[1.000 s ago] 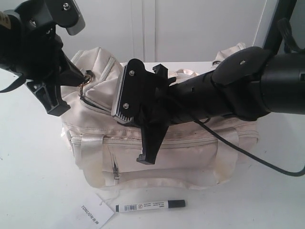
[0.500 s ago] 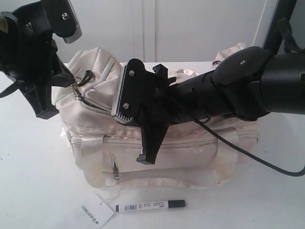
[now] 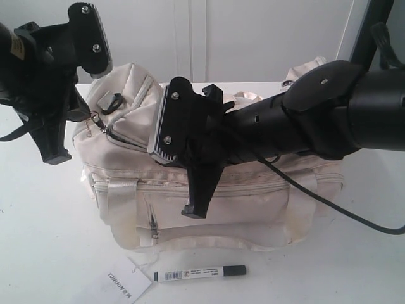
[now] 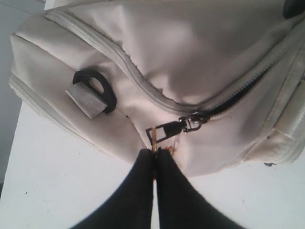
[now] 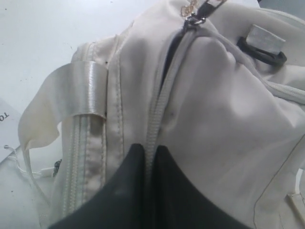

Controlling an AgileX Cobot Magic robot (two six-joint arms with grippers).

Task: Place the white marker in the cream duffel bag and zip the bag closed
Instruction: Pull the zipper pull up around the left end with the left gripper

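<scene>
Moved: left claw, clamped on zipper pull, shifted toward frame's left | right claw pinches cream duffel bag seam | white marker lower centre on surface; light, rigid, slick, likely best gripped mid-barrel.

The white marker is lying flat at six o'clock from the cream duffel bag, whose top zipper is gaping slightly.

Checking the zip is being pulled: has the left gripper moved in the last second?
Yes. The left gripper, shut on the zipper pull, has gone leftward in the exterior view, clear of the black ring on the cream duffel bag.
</scene>
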